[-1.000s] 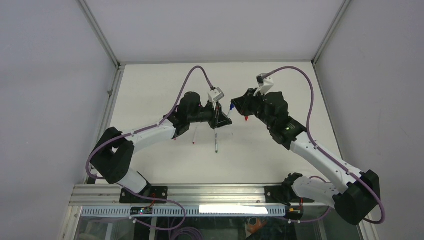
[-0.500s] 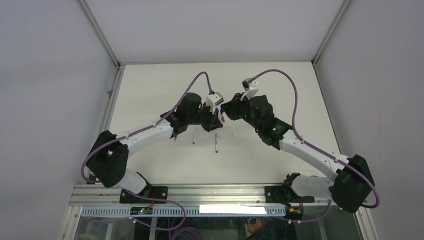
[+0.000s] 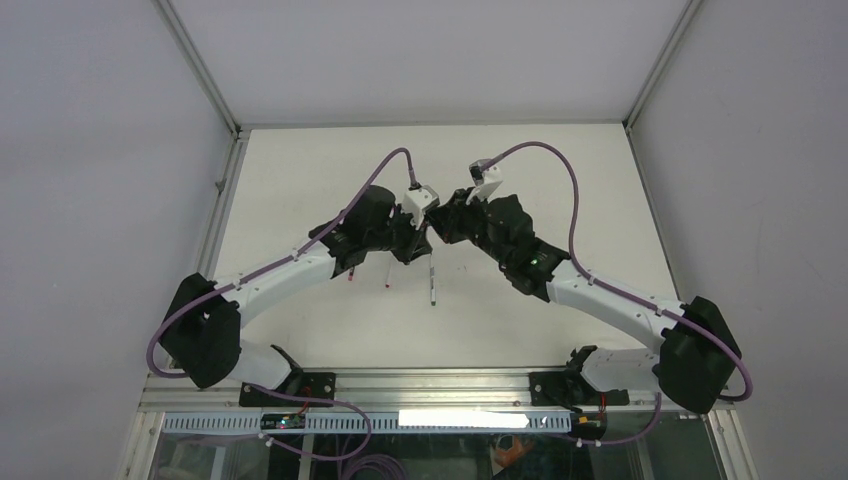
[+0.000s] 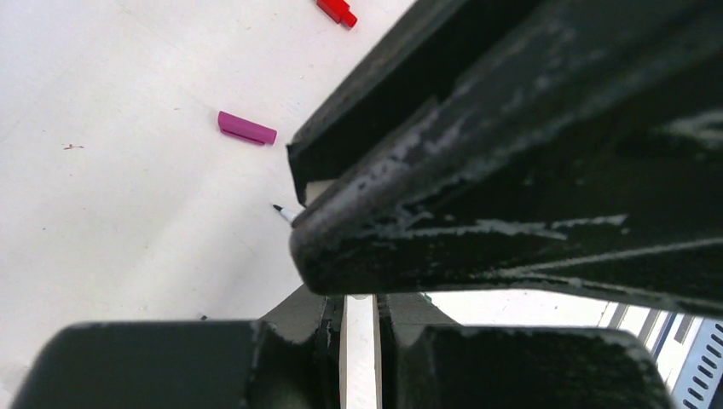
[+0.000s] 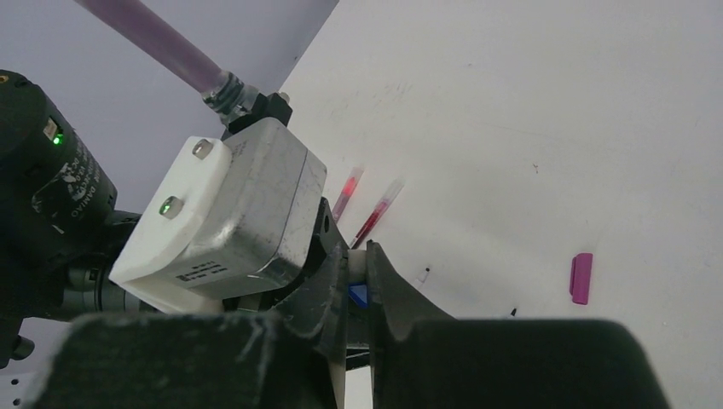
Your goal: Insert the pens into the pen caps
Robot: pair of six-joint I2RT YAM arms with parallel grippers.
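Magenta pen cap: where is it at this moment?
The magenta pen cap lies loose on the table, upper left in the left wrist view, with the red cap beyond it at the top edge.

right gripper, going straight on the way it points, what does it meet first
Probably the white pen held by the left gripper, which faces it close ahead; exact depth is unclear.

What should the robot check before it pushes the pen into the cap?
1. Is the left gripper shut on the white pen? ok.
2. Is the right gripper shut on the blue cap? ok.
3. Are both grippers close together? ok.
4. Is the pen's tip lined up with the cap's opening? cannot tell, hidden in every view.
5. Is the magenta cap lying apart from both grippers? ok.
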